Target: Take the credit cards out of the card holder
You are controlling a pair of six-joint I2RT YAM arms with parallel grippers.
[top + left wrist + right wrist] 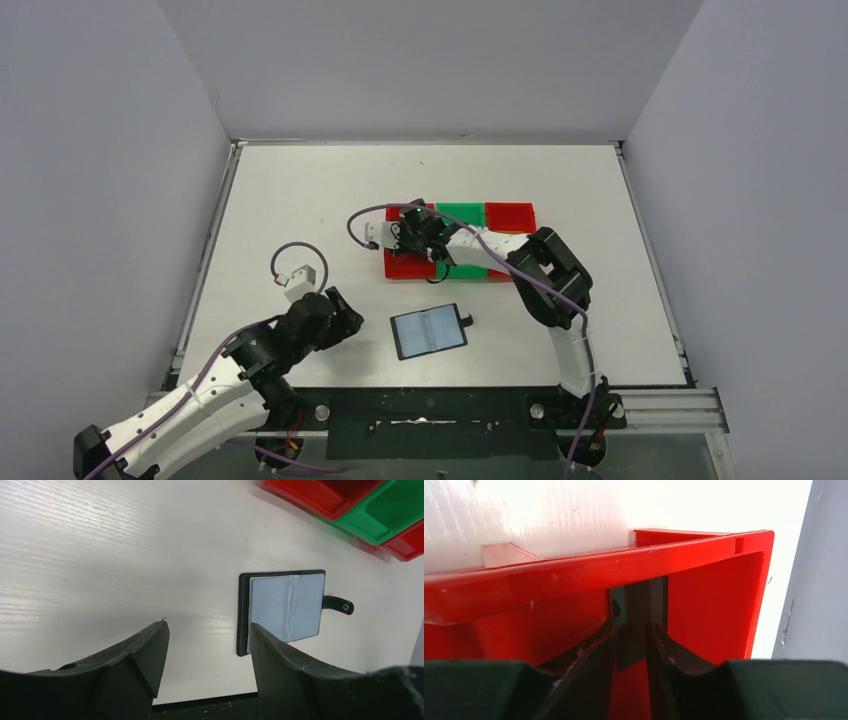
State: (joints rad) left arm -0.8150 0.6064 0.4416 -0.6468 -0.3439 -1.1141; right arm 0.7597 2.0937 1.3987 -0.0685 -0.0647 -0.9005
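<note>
The card holder (428,331) lies open on the white table near the front edge, grey-blue inner face up (287,605), its snap strap (340,605) pointing right. My left gripper (345,318) hovers just left of it, open (209,627), nothing between its fingers. My right gripper (408,235) reaches down into the left red bin (405,265). Its fingers stand slightly apart (631,625), and a dark credit card (644,600) rests inside the bin just beyond the tips, against the far wall (599,570). No cards show in the holder's pockets.
A green bin (460,215) and a second red bin (510,215) sit beside the left red one, in the middle of the table. Grey walls close in three sides. The arm bases and rail run along the near edge.
</note>
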